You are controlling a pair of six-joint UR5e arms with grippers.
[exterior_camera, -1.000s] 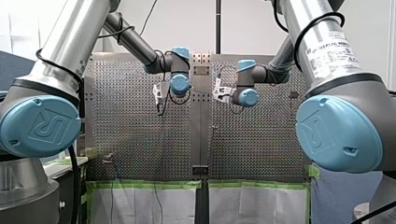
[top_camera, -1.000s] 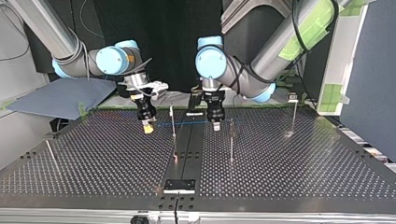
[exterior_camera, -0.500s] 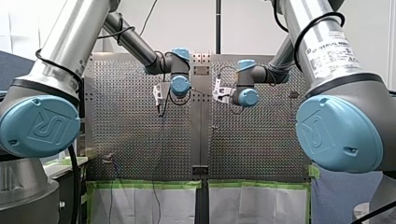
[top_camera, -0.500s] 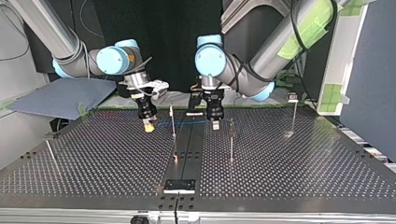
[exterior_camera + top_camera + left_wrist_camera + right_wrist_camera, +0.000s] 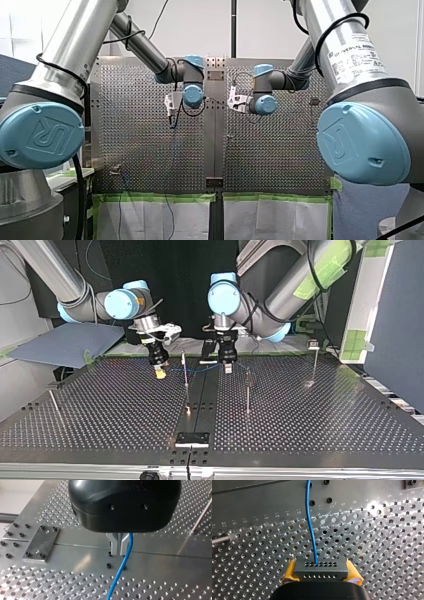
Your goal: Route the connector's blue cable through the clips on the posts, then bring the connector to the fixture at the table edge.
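In the right wrist view my right gripper (image 5: 321,573) is shut on the grey connector (image 5: 320,566), which sits between its yellow pads (image 5: 289,573). The blue cable (image 5: 310,522) leaves the connector's face and runs ahead over the perforated table. In the left wrist view my left gripper (image 5: 119,549) has its metal fingers shut on the blue cable (image 5: 119,572), which hangs down past them. In the top view my right gripper (image 5: 159,372) is at the left and my left gripper (image 5: 228,368) right of it. The cable (image 5: 200,371) sags between them, passing a thin post (image 5: 185,371).
More posts stand on the table: one (image 5: 247,390) near my left gripper, one (image 5: 315,365) at the top view's right, one (image 5: 54,404) at its left. A dark fixture plate (image 5: 192,438) lies at the near table edge.
Both grippers have shifted a little toward the top view's far side. The cable between them, straight before, now sags.
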